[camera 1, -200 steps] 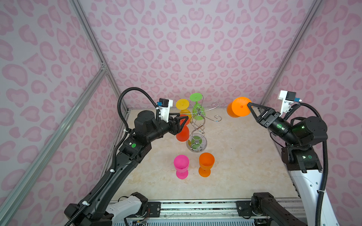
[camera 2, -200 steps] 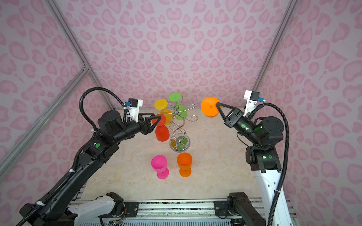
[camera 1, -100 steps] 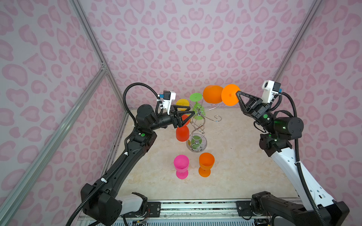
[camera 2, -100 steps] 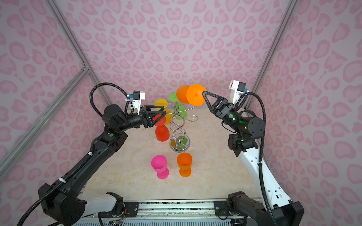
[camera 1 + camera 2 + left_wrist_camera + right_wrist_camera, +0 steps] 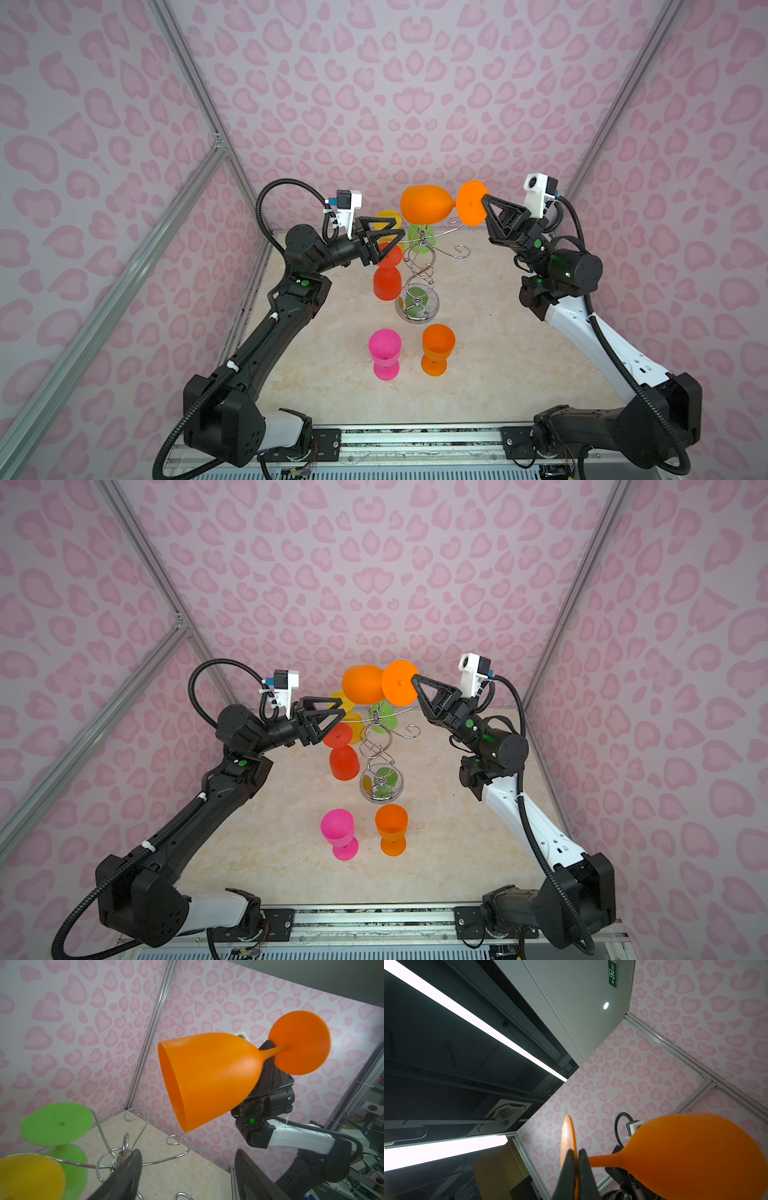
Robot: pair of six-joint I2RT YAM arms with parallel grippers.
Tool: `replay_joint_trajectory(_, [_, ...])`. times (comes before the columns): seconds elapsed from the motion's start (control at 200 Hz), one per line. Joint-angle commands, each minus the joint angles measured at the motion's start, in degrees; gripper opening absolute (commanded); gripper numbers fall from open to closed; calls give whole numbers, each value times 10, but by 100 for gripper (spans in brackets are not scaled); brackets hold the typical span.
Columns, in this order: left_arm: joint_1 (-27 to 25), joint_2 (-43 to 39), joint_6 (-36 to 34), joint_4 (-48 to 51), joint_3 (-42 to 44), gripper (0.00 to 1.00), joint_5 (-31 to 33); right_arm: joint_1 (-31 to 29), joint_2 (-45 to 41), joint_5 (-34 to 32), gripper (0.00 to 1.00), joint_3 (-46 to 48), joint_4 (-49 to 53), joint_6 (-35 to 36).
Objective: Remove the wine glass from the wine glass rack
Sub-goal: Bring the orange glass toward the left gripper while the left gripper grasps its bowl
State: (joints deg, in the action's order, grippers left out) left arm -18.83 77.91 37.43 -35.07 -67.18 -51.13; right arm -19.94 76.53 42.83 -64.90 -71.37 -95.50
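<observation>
The orange wine glass [image 5: 424,204] [image 5: 363,683] lies on its side in the air, above the top of the wine glass rack [image 5: 419,266] [image 5: 376,746] and clear of its hooks. My right gripper [image 5: 484,199] [image 5: 413,678] [image 5: 576,1153] is shut on the edge of its foot disc. In the left wrist view the glass [image 5: 207,1078] has its mouth turned toward the camera. My left gripper [image 5: 399,236] [image 5: 341,710] [image 5: 188,1151] is open and empty beside the rack's top [image 5: 119,1160], below the glass's bowl [image 5: 695,1153].
Red [image 5: 387,282], yellow [image 5: 388,218] and green [image 5: 419,239] glasses hang upside down on the rack. A pink glass [image 5: 384,353] and another orange glass [image 5: 437,347] stand upright on the table in front of the rack's base. Patterned walls enclose three sides.
The right arm has carried the orange glass up and in from the right, until its bowl is over the rack's top. The left gripper has risen toward the rack's top and opened wider.
</observation>
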Motion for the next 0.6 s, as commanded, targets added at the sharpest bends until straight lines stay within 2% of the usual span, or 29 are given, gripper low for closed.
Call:
replay_joint_trajectory(0.0, [1, 9, 22, -71, 1, 73, -3, -9, 10, -2, 0, 6, -56, -31])
replay_joint_trajectory(0.22, [1, 24, 55, -114, -5, 75, -15, -22, 34, -3, 0, 9, -82, -51])
replay_joint_trajectory(0.355, [0, 30, 94, -160, -1, 75, -27, -22, 63, -15, 0, 11, -132, -87])
replay_joint_trajectory(0.47, [0, 32, 122, -189, 4, 72, -33, -22, 98, -28, 0, 3, -179, -137])
replay_joint_trajectory(0.595, [0, 29, 133, -199, 9, 66, -37, -22, 110, -29, 0, 0, -180, -135])
